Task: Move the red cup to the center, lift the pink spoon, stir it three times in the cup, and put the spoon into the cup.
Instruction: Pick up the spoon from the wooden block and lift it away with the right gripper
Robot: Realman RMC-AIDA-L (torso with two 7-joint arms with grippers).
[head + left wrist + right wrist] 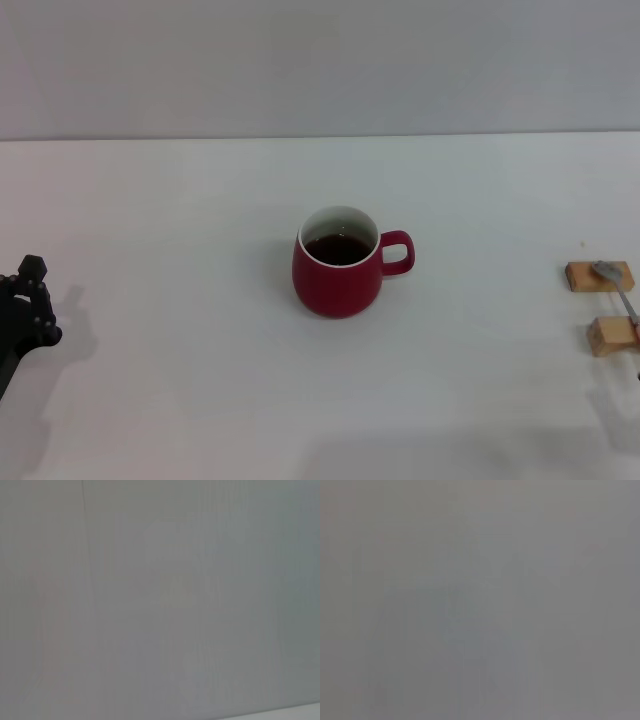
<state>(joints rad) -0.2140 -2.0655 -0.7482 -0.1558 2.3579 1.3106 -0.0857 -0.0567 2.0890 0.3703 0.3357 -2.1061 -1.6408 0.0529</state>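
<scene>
The red cup (338,262) stands upright near the middle of the white table (200,200), its handle pointing right, with dark liquid inside. The pink spoon (618,290) lies at the far right edge across two small tan wooden blocks (598,275), its grey bowl on the far block. My left gripper (25,310) is at the far left edge, low over the table and well away from the cup. My right gripper is out of view. Both wrist views show only a blank grey surface.
The nearer wooden block (612,335) sits at the right edge. A grey wall runs behind the table's far edge.
</scene>
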